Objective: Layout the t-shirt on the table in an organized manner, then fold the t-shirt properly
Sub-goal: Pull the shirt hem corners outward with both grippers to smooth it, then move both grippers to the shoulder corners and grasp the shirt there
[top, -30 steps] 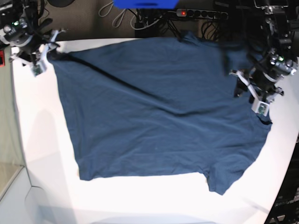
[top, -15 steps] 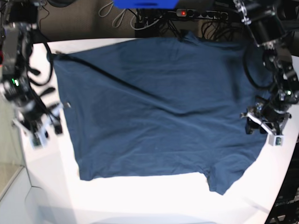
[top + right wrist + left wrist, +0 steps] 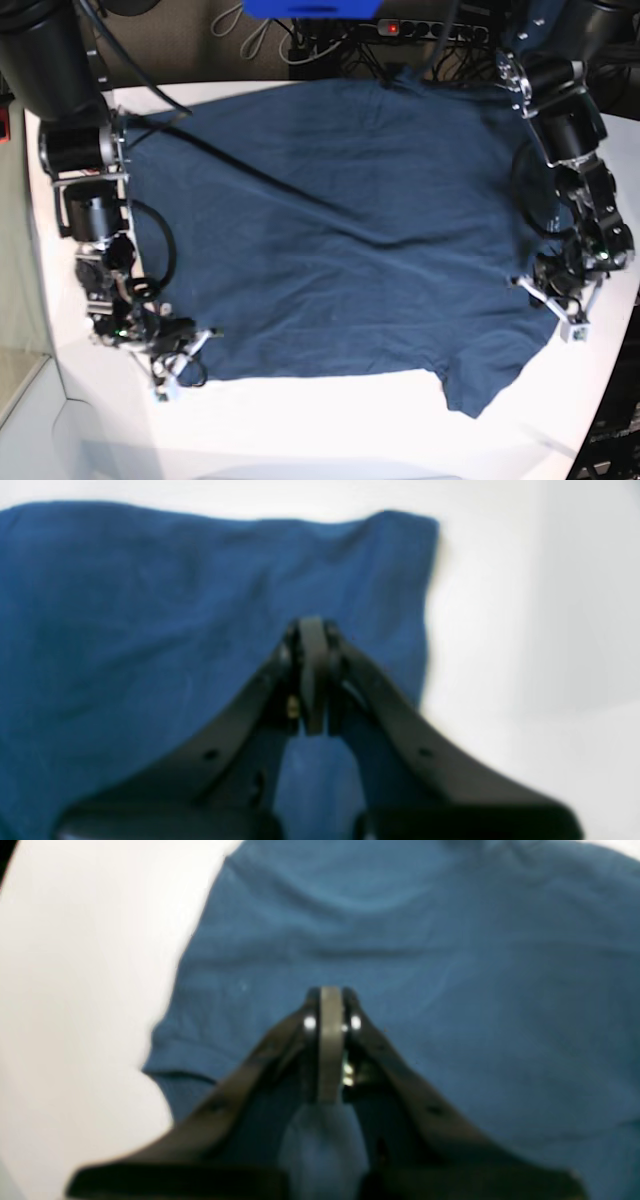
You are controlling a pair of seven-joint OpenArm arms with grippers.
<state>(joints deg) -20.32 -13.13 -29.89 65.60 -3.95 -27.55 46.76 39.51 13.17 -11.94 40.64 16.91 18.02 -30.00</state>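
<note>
**A:** Left to right across the base view, what have you got?

**Me:** At nine o'clock going on eight, my right gripper [image 3: 178, 362] is low at the shirt's [image 3: 330, 230] near hem corner. My wrist view shows the jaws pressed together over blue cloth, but it's blurred, so I can't tell whether any fabric is caught between them.

**A:** And the shirt?

**Me:** It's spread across the middle of the table [image 3: 300, 430], mostly flat. A long crease runs from eleven o'clock toward the centre. One sleeve points to five o'clock.

**A:** Over at three o'clock?

**Me:** My left gripper [image 3: 560, 305] sits on the shirt's edge above that sleeve. Its fingers are together too, over cloth by the sleeve hem. Again, I can't say they've bitten anything.

**A:** What worries you?

**Me:** Closed jaws may have pinched only the top layer, or nothing. If I lift now, I'd guess one side could come up alone and drag the shirt crooked. Pulling unevenly from both ends could deepen that diagonal crease rather than smooth it. The far edge at twelve o'clock looks close to the table's rim. A tug that way might slide cloth off toward the cables [image 3: 300, 40].
</note>
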